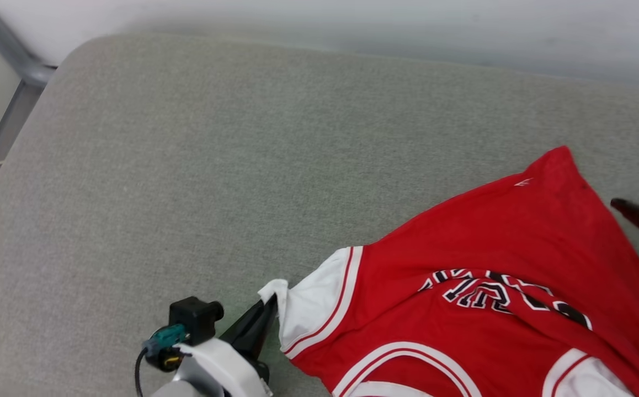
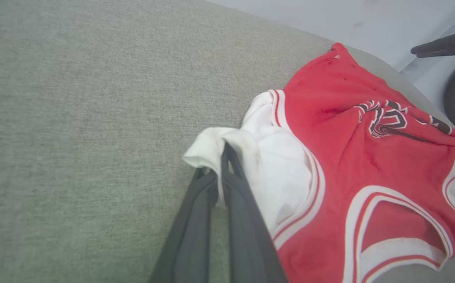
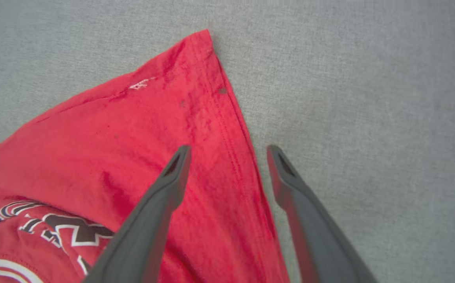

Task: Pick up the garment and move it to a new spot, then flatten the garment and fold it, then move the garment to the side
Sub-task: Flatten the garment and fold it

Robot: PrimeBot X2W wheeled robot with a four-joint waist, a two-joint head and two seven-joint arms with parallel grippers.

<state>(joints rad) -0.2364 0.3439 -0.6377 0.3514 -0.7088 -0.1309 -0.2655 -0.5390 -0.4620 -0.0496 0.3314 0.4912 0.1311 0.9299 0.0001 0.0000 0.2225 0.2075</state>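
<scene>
Item one: a single garment [image 1: 496, 242], a red jersey T-shirt with white short sleeves and red-and-white stripe trim. It lies rumpled at the near right of a grey-green woven fabric cushion [image 1: 198, 165], and one red hem corner points toward the far side. Sleeves counted: two, one white sleeve [image 1: 314, 298] at the shirt's left end and a second at the bottom right of the head view. Item two: my left gripper [image 2: 216, 165]. Its two dark fingers are pressed together on a fold of the white sleeve edge, and that bit of cloth is lifted off the cushion. Item three: my right gripper [image 3: 229, 151]. Its fingers stand spread wide and hold nothing, one fingertip over the red cloth and the other over bare cushion, with the stitched hem running between them. Edges: the cushion's far edge runs along the top of the head view and curves into a rounded corner at the upper left, beside one grey metal frame tube [image 1: 16, 60]. Open room: the cushion is bare to the left of the shirt and beyond it. Writing: there is one print of black letters outlined in white [image 1: 496, 292], upside down to my head view and creased, so I cannot read it in full. One small white mark [image 1: 523, 182] near the hem corner is too small to read.
</scene>
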